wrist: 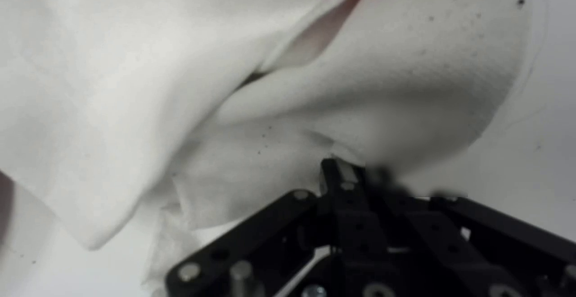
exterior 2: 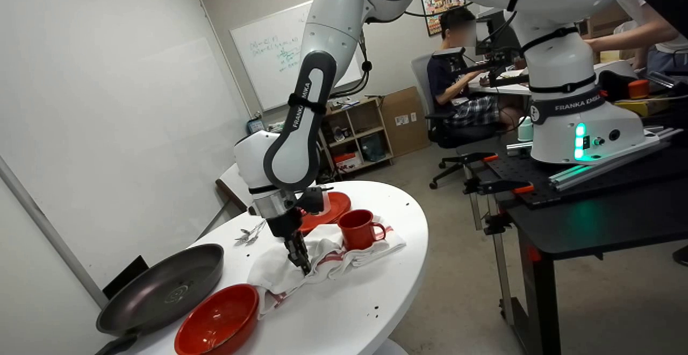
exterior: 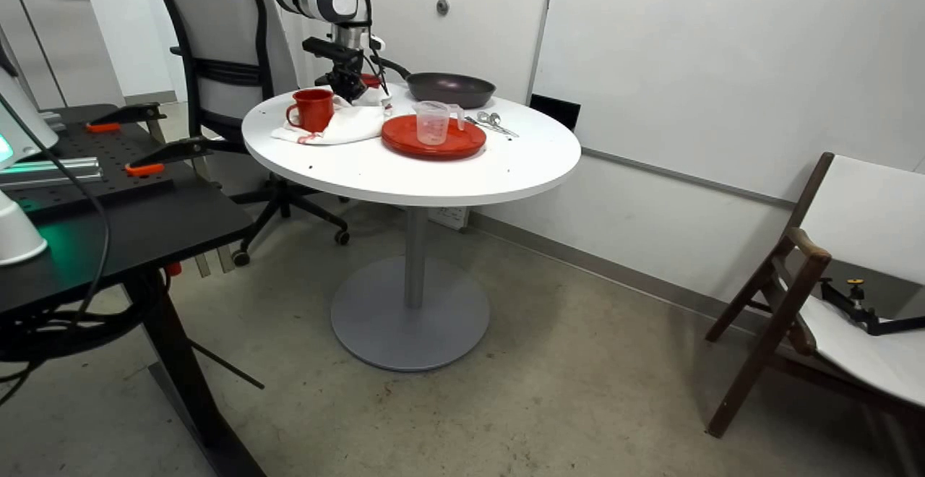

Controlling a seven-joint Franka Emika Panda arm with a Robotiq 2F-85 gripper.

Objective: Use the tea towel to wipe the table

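The round white table (exterior: 347,173) shows in both exterior views (exterior 2: 333,317); its white top (wrist: 546,162) shows at the edges of the wrist view. A white tea towel with red stripes (exterior: 355,125) lies crumpled on it (exterior 2: 271,269) and fills much of the wrist view (wrist: 112,85). My gripper (exterior 2: 305,270) points down into the towel at the tabletop. In the wrist view its fingers (wrist: 360,169) are close together with towel fabric at the tips; the right fingertip is blurred. It is beside the mug in an exterior view (exterior: 352,92). Small dark crumbs (exterior 2: 376,307) lie on the tabletop.
A red mug (exterior 2: 357,229) stands on the towel's end. Red plates (exterior: 433,148) bear a clear measuring cup (exterior: 432,126). A dark frying pan (exterior 2: 161,290), a red bowl (exterior 2: 217,320) and spoons (exterior: 491,121) are on the table. An office chair (exterior: 220,50) stands behind it.
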